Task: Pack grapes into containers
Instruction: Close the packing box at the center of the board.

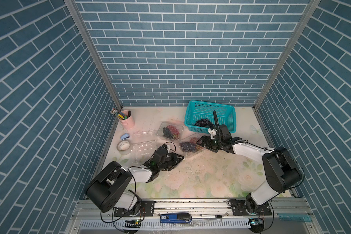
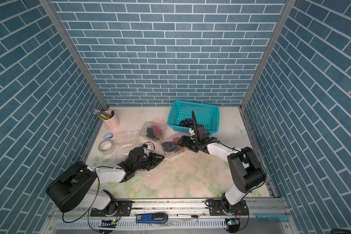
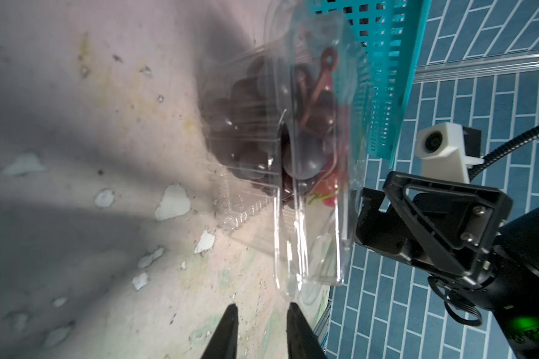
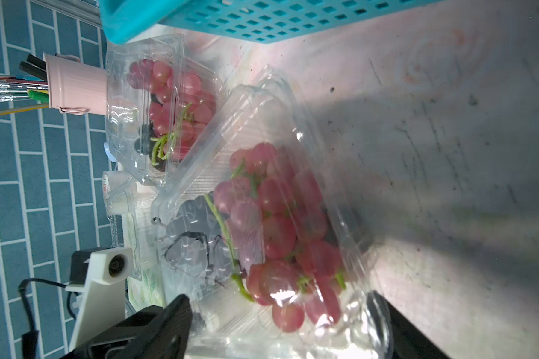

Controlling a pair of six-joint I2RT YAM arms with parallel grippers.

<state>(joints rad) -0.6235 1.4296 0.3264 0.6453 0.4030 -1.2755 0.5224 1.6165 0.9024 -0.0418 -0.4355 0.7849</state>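
Observation:
Three clear containers lie on the table. One container holds red and dark grapes under a partly lowered lid. My right gripper is open, its fingers on either side of this container's near end. My left gripper is open only a narrow gap with nothing in it, its tips just short of the lid's edge. A second container behind it also holds grapes. The third container lies open and empty on the left. More dark grapes sit in the teal basket.
A pink cup of pens stands at the back left. A roll of tape and a small blue object lie near the left edge. The floral table surface stretches to the front rail.

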